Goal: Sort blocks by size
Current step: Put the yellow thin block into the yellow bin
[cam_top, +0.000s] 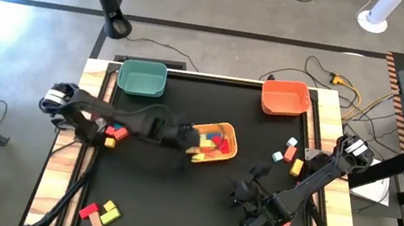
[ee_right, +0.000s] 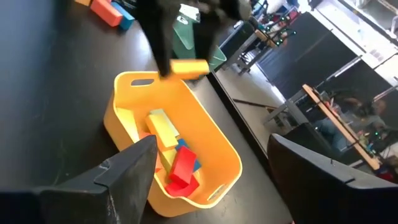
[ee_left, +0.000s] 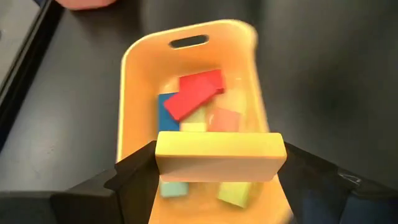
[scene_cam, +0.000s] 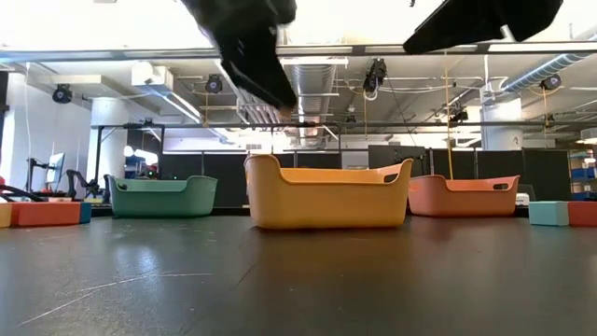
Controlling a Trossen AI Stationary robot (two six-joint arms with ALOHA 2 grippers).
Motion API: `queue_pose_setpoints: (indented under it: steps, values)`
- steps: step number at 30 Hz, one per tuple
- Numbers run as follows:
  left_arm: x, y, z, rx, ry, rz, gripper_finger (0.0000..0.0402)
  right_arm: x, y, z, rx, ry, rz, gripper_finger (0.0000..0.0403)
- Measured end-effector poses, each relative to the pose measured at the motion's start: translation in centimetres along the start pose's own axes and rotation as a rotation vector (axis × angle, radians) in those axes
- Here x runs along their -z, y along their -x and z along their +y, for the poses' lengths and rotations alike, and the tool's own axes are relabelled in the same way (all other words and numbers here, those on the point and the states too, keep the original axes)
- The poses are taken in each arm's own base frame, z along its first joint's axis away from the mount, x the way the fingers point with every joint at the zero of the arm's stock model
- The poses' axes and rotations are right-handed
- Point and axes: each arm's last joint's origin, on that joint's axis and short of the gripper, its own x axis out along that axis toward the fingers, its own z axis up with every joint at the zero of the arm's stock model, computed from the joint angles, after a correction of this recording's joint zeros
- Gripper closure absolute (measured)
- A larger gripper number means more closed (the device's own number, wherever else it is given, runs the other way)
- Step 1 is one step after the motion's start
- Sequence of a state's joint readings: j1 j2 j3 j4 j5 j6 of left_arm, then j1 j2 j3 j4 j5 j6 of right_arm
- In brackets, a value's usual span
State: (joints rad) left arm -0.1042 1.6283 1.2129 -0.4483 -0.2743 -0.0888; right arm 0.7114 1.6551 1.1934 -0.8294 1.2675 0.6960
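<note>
My left gripper point(cam_top: 195, 150) is shut on a yellow bar block point(ee_left: 219, 155) and hangs over the left end of the yellow bin point(cam_top: 226, 153). The right wrist view shows the bar point(ee_right: 188, 67) just above that end's rim. Inside the bin lie red point(ee_left: 194, 94), blue, yellow and pink blocks. My right gripper point(cam_top: 244, 194) is near the table's front, right of the bin, open with nothing between its fingers point(ee_right: 134, 168). Loose blocks rest flat on the table at the left point(cam_top: 114, 132), the front left point(cam_top: 99, 213) and the right point(cam_top: 290, 153). My left gripper pinches the yellow bar between its two fingers, one on each short end point(ee_left: 163, 158). The fingers come from above, slanting toward the table's right. The bar hangs level and lifted clear, over the blocks in the yellow bin.
A green bin point(cam_top: 142, 78) stands at the far left and an orange bin point(cam_top: 286, 98) at the far right. In the low view, blocks point(scene_cam: 42, 213) lie at the left edge and others point(scene_cam: 560, 213) at the right. Bare black mat lies in front of the yellow bin.
</note>
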Motion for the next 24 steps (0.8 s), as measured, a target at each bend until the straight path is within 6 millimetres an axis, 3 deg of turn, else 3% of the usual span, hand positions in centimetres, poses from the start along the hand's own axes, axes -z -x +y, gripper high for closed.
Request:
queue_pose_setpoints:
  steps: [6, 18, 24]
  values:
    - [-0.2, -3.0, 2.7, -0.001, 0.003, 0.024, 0.0129, 0.2, 0.1, 0.0, -0.006, 0.014, 0.005, 0.0113]
    - [-0.9, -7.6, 2.2, 0.007, -0.067, 0.104, 0.0128, 0.7, 0.0, 0.1, -0.007, 0.003, 0.010, 0.0094]
    - [-0.7, -8.8, 1.7, 0.012, -0.119, 0.146, 0.0128, 0.8, 0.0, 0.1, -0.006, -0.005, 0.011, 0.0103]
